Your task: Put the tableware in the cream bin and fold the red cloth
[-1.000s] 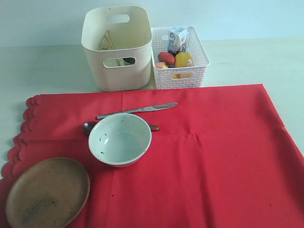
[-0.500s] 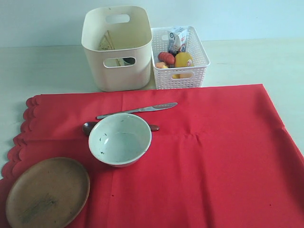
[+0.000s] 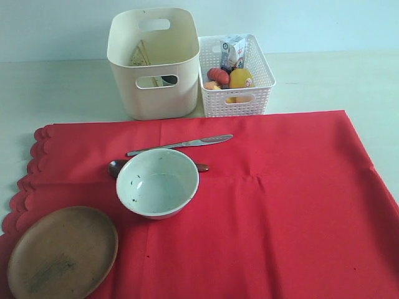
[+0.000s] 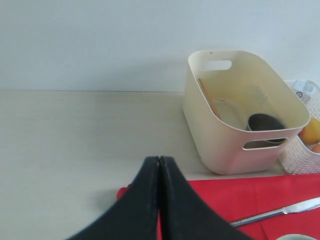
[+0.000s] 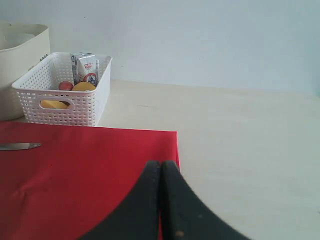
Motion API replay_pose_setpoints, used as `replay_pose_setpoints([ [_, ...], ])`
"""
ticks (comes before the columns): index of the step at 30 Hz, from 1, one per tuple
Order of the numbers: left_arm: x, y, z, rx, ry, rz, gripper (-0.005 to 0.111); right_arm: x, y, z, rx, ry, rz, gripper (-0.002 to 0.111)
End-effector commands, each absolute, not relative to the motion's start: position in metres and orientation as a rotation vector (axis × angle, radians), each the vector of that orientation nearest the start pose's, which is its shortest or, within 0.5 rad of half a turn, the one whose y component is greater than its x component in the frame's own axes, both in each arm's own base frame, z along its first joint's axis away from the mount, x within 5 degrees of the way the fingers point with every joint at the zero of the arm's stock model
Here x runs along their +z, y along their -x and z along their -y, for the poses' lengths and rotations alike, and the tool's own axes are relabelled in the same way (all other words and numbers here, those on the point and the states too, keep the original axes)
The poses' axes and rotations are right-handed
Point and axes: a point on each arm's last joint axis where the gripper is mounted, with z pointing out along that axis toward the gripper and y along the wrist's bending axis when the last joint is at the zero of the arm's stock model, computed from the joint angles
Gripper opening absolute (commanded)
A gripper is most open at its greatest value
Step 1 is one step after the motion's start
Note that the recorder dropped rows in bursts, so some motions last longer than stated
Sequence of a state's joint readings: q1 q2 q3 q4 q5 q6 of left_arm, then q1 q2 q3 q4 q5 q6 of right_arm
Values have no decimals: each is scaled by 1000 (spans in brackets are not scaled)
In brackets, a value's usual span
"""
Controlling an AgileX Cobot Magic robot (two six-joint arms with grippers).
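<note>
The left gripper [image 4: 159,162] and right gripper [image 5: 160,166] are closed and empty, the milk carton [image 3: 233,51] beside the cream bin [image 3: 156,103] has unreadable print, and nothing has moved since earlier.

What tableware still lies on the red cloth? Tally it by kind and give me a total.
pale bowl: 1
wooden plate: 1
steel knife: 1
dark spoon: 1
Total: 4
</note>
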State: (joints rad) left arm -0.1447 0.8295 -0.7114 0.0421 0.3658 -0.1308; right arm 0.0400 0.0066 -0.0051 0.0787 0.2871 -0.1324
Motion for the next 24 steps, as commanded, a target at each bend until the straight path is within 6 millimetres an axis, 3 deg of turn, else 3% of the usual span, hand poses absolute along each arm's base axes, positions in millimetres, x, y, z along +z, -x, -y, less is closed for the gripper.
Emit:
replay_pose_setpoints([
  [1,340,-173,25,-149,-47,-1949,0,188,-55,-4,5,94,-1762,0],
  [7,326,-183,29,-217,12,-2028,0,188,-55,-4,5,94,-1762,0],
  [15,277,-211,46,-383,78,-2365,1,188,-55,-4,5,94,-1762,0],
  [24,224,-234,69,-628,28,-2656,34,188,-55,-4,5,94,-1762,0],
])
